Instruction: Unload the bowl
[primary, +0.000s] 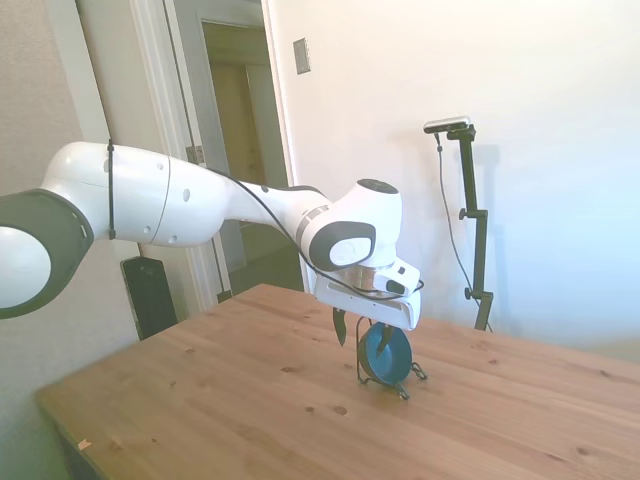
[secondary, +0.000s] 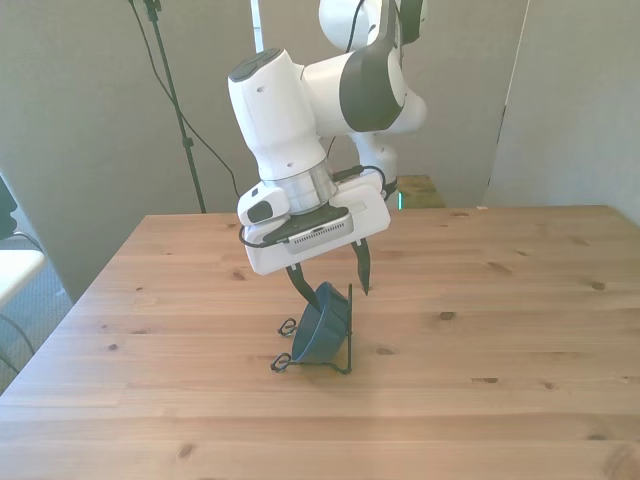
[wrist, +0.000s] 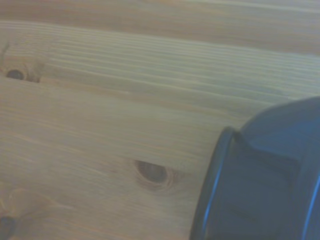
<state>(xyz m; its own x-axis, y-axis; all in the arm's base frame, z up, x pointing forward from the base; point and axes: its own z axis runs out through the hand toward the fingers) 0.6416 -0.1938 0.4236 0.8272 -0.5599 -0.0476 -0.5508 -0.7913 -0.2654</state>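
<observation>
Gripper (secondary: 328, 276) stood unclenched, fingers straddling the rim of the blue bowl (secondary: 322, 325) propped upright in the wire rack (secondary: 345, 345).

This looks like a room in a home or a small office that is used as a robot lab. The walls (primary: 450, 60) are plain and white, and a white door frame (primary: 165, 120) opens to a hallway (primary: 245, 150). A light switch plate (primary: 302, 55) sits beside the door. A white robot arm (primary: 200, 205) reaches over a wooden table, so the place serves for tests. Grey panels (secondary: 80, 120) stand behind the arm in the front view.
</observation>
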